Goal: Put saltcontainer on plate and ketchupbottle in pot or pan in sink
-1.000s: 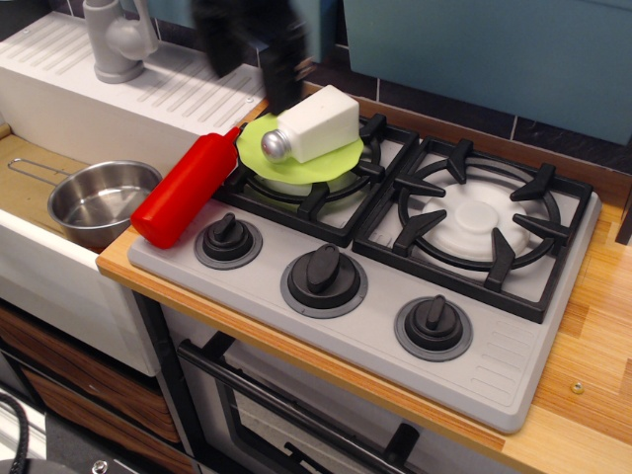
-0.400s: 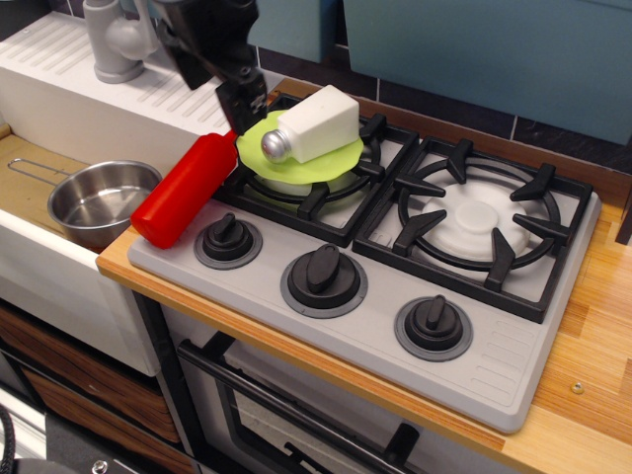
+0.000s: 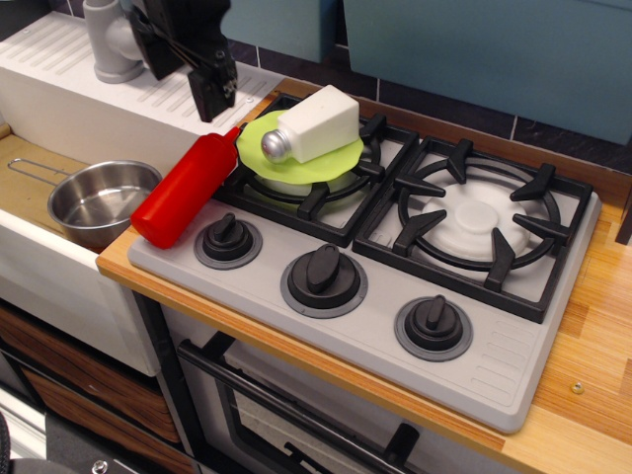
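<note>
The saltcontainer (image 3: 318, 123) lies on its side on the lime-green plate (image 3: 341, 160), silver cap pointing left; the plate rests on the left burner grate of the stove (image 3: 395, 247). The red ketchupbottle (image 3: 183, 191) lies on the stove's left edge, its nozzle touching the plate's rim. The steel pot (image 3: 99, 200) sits in the sink (image 3: 39, 257). The black claw (image 3: 212, 94) hangs above the bottle's nozzle, holding nothing; how far it is parted I cannot tell. No readable writing shows on anything.

One saltcontainer (image 3: 314, 123), one plate (image 3: 296, 158), one ketchupbottle (image 3: 186, 190), one pan (image 3: 99, 202), three knobs (image 3: 324, 273).
</note>
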Tool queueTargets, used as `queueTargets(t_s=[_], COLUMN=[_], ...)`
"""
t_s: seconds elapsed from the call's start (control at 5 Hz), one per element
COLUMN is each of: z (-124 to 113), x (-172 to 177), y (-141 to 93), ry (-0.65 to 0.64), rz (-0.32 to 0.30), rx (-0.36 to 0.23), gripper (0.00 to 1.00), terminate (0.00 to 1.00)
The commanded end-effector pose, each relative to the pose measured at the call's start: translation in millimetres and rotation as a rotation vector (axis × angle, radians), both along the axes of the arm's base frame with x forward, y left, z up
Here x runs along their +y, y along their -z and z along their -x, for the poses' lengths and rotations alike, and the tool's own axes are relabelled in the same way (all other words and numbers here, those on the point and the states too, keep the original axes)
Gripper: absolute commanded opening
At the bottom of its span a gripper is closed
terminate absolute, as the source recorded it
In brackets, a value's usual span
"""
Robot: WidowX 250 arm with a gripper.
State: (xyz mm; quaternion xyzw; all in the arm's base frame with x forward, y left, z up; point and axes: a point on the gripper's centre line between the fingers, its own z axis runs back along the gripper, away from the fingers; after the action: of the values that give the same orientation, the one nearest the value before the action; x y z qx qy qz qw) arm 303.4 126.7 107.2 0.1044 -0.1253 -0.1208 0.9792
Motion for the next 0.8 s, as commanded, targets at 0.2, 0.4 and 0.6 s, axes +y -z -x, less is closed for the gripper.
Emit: queueTargets(t_s=[0.2, 0.4, 0.6], z=[-2.0, 6.5, 12.5], x=[9.6, 8.7, 5.7], y=[23.8, 32.7, 40.6], ry=[-0.120, -0.118, -0.127], rz=[0.036, 0.061, 0.088], rx=[0.013, 0.016, 0.020], gripper=[1.00, 1.00, 1.00], terminate=[0.00, 0.00, 0.00])
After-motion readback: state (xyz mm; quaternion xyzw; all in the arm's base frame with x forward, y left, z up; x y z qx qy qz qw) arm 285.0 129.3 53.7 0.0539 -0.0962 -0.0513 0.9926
